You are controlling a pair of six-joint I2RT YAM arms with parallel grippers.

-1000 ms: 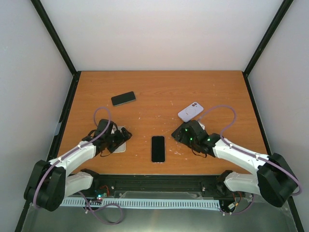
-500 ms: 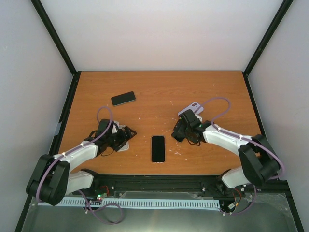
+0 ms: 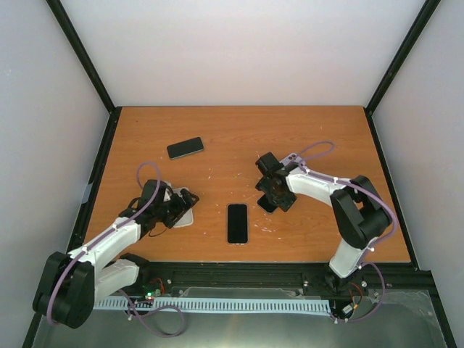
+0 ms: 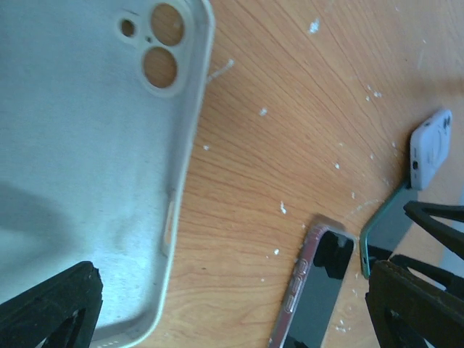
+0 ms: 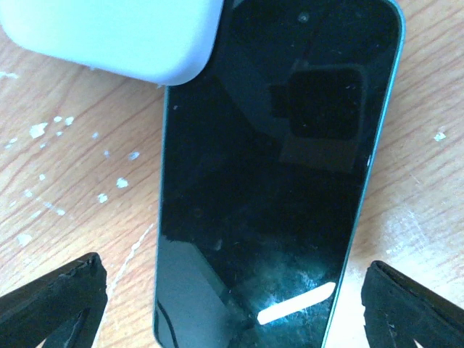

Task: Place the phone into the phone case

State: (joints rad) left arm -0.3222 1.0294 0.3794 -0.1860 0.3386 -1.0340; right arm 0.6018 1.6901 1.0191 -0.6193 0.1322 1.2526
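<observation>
Top view: the left arm reaches forward low over the table (image 3: pixel 239 138). The left gripper (image 3: pixel 181 204) hangs over the pale phone case (image 3: pixel 183 217). The right arm is folded back toward centre, and the right gripper (image 3: pixel 272 191) points down over a dark phone (image 3: pixel 264 206) that is mostly hidden beneath it. A lavender case (image 3: pixel 291 157) lies just behind. A black phone (image 3: pixel 237 222) lies between the arms, and another phone (image 3: pixel 185 147) is well apart at the rear.

Left wrist view: the case lies hollow side up with its camera cut-outs showing. The fingers are spread to full width and hold nothing.

Right wrist view: the dark phone lies screen up on the wood. The lavender case's corner overlaps the phone's upper-left corner. The fingertips (image 5: pixel 51 304) stand wide on either side, clear of the phone's edges, with nothing gripped.

Judgement: this is the pick-up step, approach done and grasp not yet made. Next, the right gripper needs to lower, close across the phone's long edges, and lift it clear of the lavender case before carrying it to the pale case.
</observation>
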